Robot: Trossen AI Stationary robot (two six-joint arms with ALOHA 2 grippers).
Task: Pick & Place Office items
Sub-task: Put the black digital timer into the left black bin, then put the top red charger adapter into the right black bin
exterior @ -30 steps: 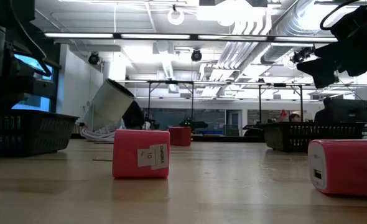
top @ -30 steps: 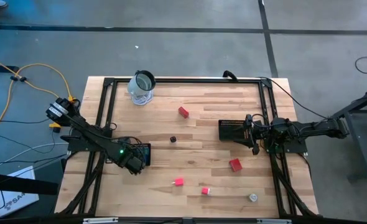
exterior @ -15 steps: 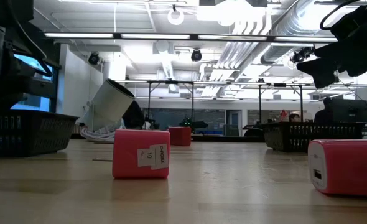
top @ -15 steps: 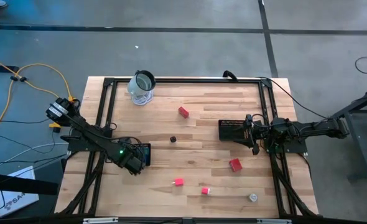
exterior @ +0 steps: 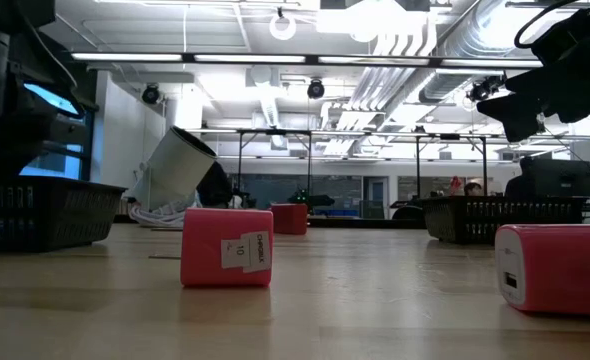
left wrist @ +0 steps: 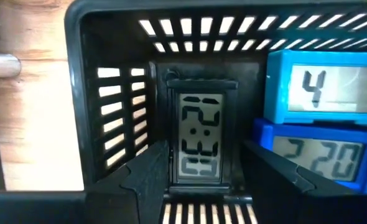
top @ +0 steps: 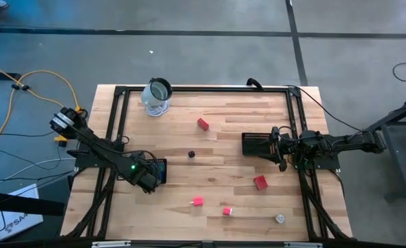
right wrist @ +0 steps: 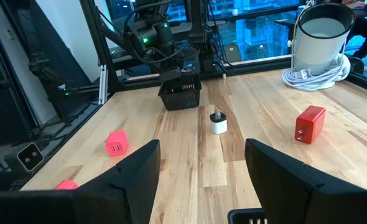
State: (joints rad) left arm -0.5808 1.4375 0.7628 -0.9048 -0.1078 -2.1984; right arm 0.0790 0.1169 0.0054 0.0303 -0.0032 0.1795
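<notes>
My left gripper [top: 150, 179] reaches down, open, into the left black mesh tray [top: 159, 162]. Its fingers stand on either side of a black-framed rectangle with a digit display [left wrist: 199, 138], which lies in the tray beside two blue blocks [left wrist: 320, 124]. My right gripper [top: 277, 146] hovers open [right wrist: 202, 146] at the right mesh tray [top: 257, 143]. Resting on the wood are a red block [top: 202, 124], a dark cube [top: 191, 155], another red block [top: 260, 182], two pink blocks [top: 198, 202] [top: 227, 211] and a whitish round piece [top: 280, 218]. My left gripper's fingers [left wrist: 149, 177] come from above at the two long sides of the black-framed rectangle [left wrist: 199, 180], which lies on the tray floor. Whether they touch it, I cannot tell.
An opaque white cylinder [top: 157, 96] with a coiled white cord stands near the table's far left corner. Black frame rails [top: 203, 88] run along the table's edges. Bare wood lies between the two trays. In the low view, pink blocks [exterior: 227, 261] [exterior: 560, 268] stand close by.
</notes>
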